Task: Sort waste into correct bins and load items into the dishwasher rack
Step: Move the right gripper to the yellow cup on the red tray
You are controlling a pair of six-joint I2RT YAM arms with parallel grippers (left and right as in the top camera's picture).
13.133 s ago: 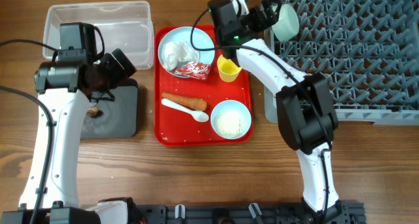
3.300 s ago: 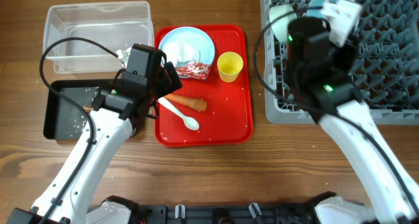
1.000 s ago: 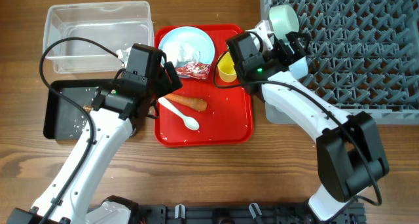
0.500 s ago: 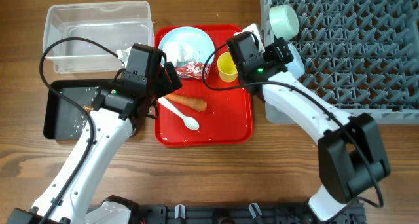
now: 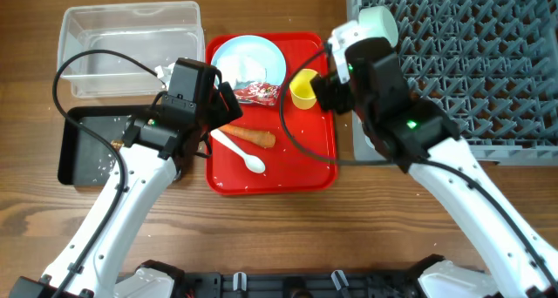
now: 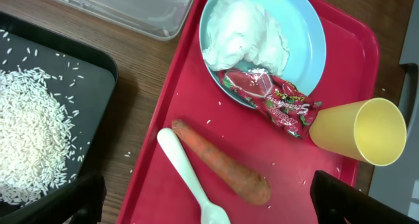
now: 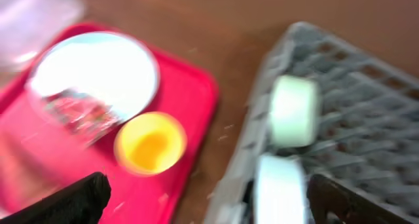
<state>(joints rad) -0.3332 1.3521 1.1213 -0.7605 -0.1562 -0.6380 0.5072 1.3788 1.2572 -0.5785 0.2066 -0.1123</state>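
Note:
On the red serving tray lie the pale blue plate with white tissue and the red wrapper, the yellow cup, a carrot and the white spoon. My left gripper hangs open over the spoon and carrot, at the tray's left side. My right gripper is open and holds nothing. It hovers between the cup and the dishwasher rack. Two bowls stand in the rack's back-left corner. The right wrist view is blurred.
The clear tub sits at the back left. In front of it the black tray holds a heap of rice. Loose grains dot the red tray. Bare wood runs along the front.
My right arm has risen and swung back towards me and now covers one bowl from above. The left arm has moved across to the red tray.

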